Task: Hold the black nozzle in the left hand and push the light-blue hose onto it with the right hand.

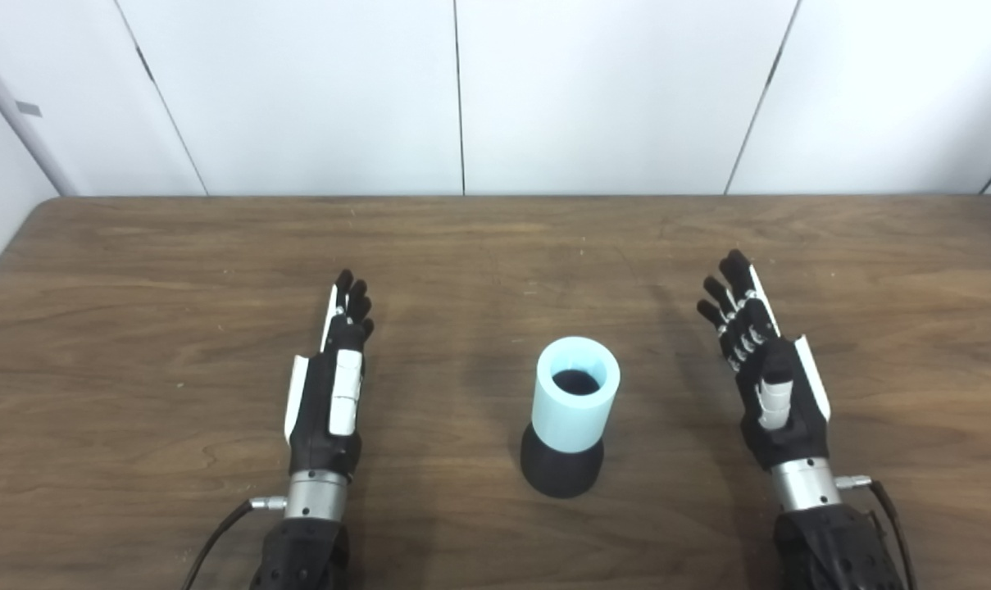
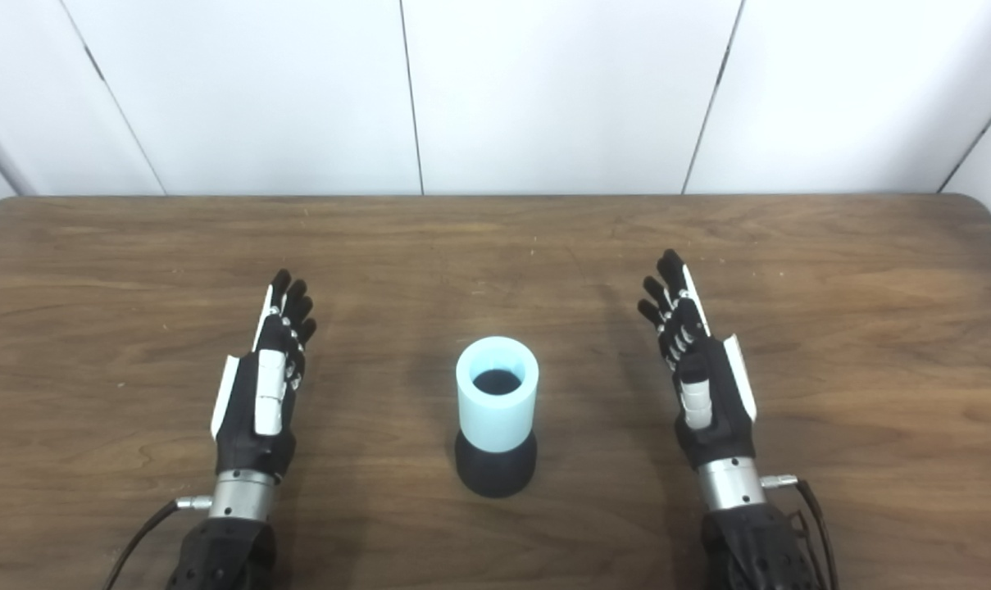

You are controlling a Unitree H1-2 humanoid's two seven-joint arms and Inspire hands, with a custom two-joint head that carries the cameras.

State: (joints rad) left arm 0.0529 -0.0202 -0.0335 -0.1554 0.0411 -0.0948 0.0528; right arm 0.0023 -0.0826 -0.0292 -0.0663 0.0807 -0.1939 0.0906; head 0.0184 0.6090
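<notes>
**Both hands empty, hose sitting on the nozzle**

I see my left hand (image 1: 331, 393) flat over the brown wooden table (image 1: 134, 262), on the left side. Its fingers (image 1: 352, 303) are straight and point away from me. It holds nothing.

My right hand (image 1: 770, 385) is on the right side. Its fingers (image 1: 729, 295) are spread out a little and point away too. It holds nothing.

Between my two hands, well apart from both, stands the short light-blue round hose (image 1: 575, 406). It stands upright with its open end facing up, and I can see something dark inside the hole. It sits on top of the black round nozzle (image 1: 562, 471), which rests on the table. Only the wide black bottom part shows under the hose.

Behind the table is a white panel wall (image 1: 610, 90).
</notes>
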